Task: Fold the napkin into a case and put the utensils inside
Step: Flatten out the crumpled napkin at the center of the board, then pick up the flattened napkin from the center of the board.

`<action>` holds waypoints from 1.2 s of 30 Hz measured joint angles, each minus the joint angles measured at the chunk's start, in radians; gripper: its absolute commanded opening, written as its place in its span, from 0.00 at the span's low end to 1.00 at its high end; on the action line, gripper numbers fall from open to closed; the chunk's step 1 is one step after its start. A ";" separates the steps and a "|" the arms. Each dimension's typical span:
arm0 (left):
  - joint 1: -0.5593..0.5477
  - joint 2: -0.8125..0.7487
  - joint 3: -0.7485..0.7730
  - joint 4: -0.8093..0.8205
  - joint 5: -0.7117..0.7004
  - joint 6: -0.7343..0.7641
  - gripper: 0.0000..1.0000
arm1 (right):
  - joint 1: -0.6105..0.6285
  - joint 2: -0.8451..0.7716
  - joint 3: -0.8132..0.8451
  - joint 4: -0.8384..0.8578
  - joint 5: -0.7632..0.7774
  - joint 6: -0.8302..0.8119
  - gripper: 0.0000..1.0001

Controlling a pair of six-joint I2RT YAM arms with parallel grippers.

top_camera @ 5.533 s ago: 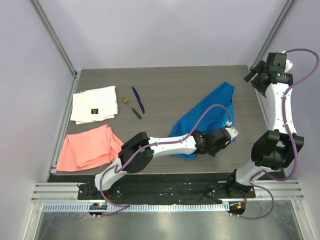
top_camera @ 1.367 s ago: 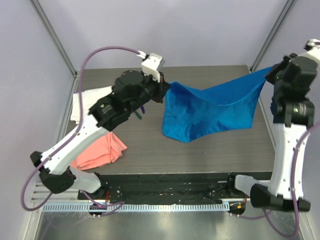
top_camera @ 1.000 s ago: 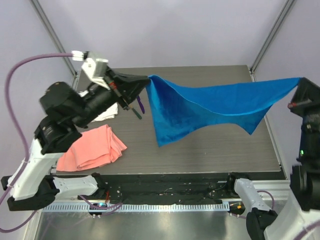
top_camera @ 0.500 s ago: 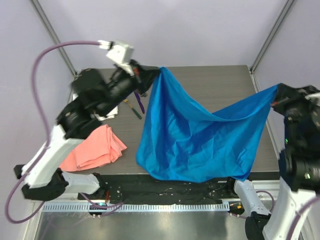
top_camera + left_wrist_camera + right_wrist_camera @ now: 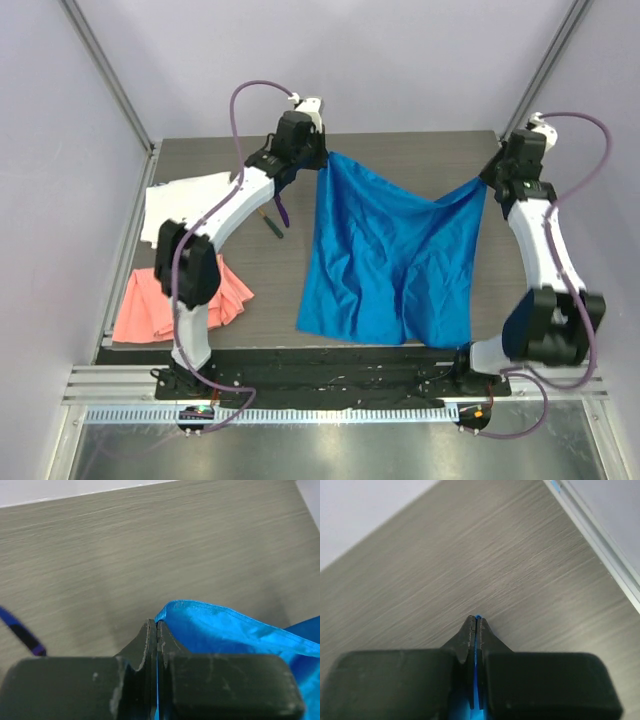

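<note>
The bright blue napkin (image 5: 390, 260) hangs spread between both arms, its lower edge reaching the table's near edge. My left gripper (image 5: 322, 160) is shut on its far left corner, and blue cloth (image 5: 225, 627) shows beside the pinched jaws. My right gripper (image 5: 485, 183) is shut on the far right corner; a blue sliver (image 5: 477, 617) peeks between its fingers. The utensils lie left of the napkin: a purple piece (image 5: 281, 211) and a green-handled piece (image 5: 270, 222), partly hidden by the left arm. A purple tip (image 5: 20, 632) shows in the left wrist view. No case is formed.
A white cloth (image 5: 165, 205) lies at the far left of the grey table (image 5: 420, 150), and a salmon-pink cloth (image 5: 140, 305) lies in front of it. A metal rail (image 5: 600, 545) borders the table's right side.
The left arm has come up and moved toward the far part of the table. The napkin went from a crumpled heap on the table to a lifted, spread sheet draping toward the near edge.
</note>
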 measured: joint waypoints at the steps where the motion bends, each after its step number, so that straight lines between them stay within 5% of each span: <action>1: 0.023 0.061 0.037 0.024 0.026 -0.008 0.00 | 0.000 0.068 0.013 0.021 0.001 -0.005 0.01; 12: 0.138 0.493 0.318 0.295 0.166 -0.097 0.00 | 0.000 0.623 0.298 0.204 -0.001 -0.068 0.02; 15: 0.156 0.571 0.388 0.360 0.175 -0.130 0.00 | -0.001 0.700 0.373 0.234 -0.002 -0.073 0.17; 16: 0.159 0.589 0.402 0.377 0.174 -0.137 0.01 | -0.002 0.720 0.394 0.244 -0.001 -0.073 0.30; 17: 0.164 0.609 0.417 0.396 0.168 -0.144 0.10 | -0.002 0.749 0.425 0.249 -0.002 -0.074 0.38; 18: 0.169 0.626 0.431 0.416 0.154 -0.152 0.36 | -0.003 0.782 0.468 0.255 0.000 -0.071 0.43; 19: 0.172 0.644 0.446 0.433 0.128 -0.155 0.48 | -0.004 0.819 0.515 0.261 0.001 -0.069 0.55; 22: 0.179 0.708 0.548 0.425 0.029 -0.144 0.66 | -0.010 0.938 0.708 0.213 -0.004 -0.056 0.72; 24: 0.184 0.731 0.616 0.397 -0.026 -0.120 0.90 | -0.016 1.015 0.866 0.147 -0.010 -0.051 0.79; 27: 0.190 0.702 0.625 0.377 -0.087 -0.087 0.89 | -0.020 1.027 0.950 0.056 -0.023 -0.048 0.83; 29: 0.192 0.635 0.550 0.367 -0.105 -0.082 0.76 | -0.023 0.985 0.922 0.015 -0.034 -0.047 0.83; 36: 0.183 0.332 0.226 0.316 -0.022 -0.143 0.52 | -0.008 0.651 0.576 -0.116 -0.070 0.008 0.86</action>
